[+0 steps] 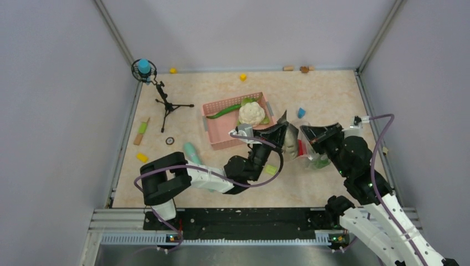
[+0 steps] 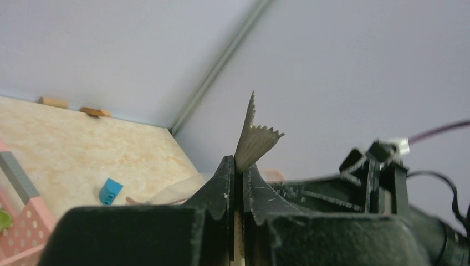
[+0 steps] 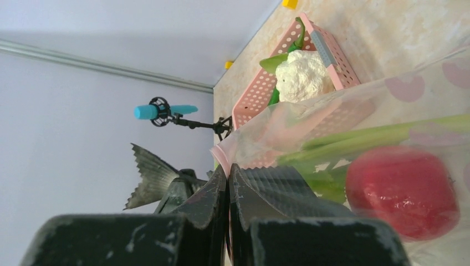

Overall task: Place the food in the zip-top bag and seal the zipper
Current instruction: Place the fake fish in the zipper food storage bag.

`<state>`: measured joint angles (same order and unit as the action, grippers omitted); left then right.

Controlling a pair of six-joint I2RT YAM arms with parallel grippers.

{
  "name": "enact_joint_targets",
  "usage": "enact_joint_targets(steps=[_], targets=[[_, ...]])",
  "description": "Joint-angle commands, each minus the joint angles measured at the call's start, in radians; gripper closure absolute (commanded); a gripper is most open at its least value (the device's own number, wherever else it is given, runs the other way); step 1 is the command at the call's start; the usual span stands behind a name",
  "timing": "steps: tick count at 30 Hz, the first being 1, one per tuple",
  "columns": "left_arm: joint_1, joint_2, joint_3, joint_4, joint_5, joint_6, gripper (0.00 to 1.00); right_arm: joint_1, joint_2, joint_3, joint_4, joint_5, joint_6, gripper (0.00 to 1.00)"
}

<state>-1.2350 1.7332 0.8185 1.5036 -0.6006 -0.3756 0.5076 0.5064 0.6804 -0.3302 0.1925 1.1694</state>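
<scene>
My left gripper [image 2: 237, 166] is shut on a grey toy fish [image 2: 254, 138], tail pointing up; in the top view the gripper [image 1: 281, 138] holds it right beside the zip-top bag [image 1: 311, 155]. My right gripper [image 3: 228, 169] is shut on the bag's pinkish zipper edge [image 3: 223, 154] and holds the mouth up; in the top view it [image 1: 308, 134] is at the bag's back end. The red tomato [image 3: 402, 191] and the leek stalk [image 3: 382, 134] lie inside the bag. The white cauliflower [image 1: 251, 113] and a long green chili pepper [image 1: 224, 112] lie in the pink basket [image 1: 219, 138].
A microphone on a small tripod [image 1: 165, 102] stands at the back left. A teal stick [image 1: 191, 152], a yellow-green block [image 1: 270, 169], a blue block [image 1: 301, 112] and yellow blocks [image 1: 142, 157] lie around. Grey walls close in three sides.
</scene>
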Motion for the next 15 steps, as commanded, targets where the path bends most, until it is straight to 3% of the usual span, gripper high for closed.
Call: enact_joint_targets(steps=[1, 6, 11, 15], targets=[[-0.019, -0.018, 0.122, 0.060, -0.291, 0.099, 1.00, -0.004, 0.021, 0.038, 0.052, 0.028, 0.023, 1.00], [-0.016, -0.050, 0.268, -0.227, -0.438, 0.026, 1.00, -0.004, 0.047, 0.042, 0.059, 0.017, 0.046, 1.00], [-0.017, -0.011, 0.314, -0.261, -0.414, -0.008, 1.00, -0.005, 0.073, 0.052, 0.078, -0.014, 0.074, 1.00], [-0.016, -0.004, 0.257, -0.384, -0.349, -0.159, 1.00, -0.004, 0.085, 0.098, 0.076, -0.011, 0.067, 1.00]])
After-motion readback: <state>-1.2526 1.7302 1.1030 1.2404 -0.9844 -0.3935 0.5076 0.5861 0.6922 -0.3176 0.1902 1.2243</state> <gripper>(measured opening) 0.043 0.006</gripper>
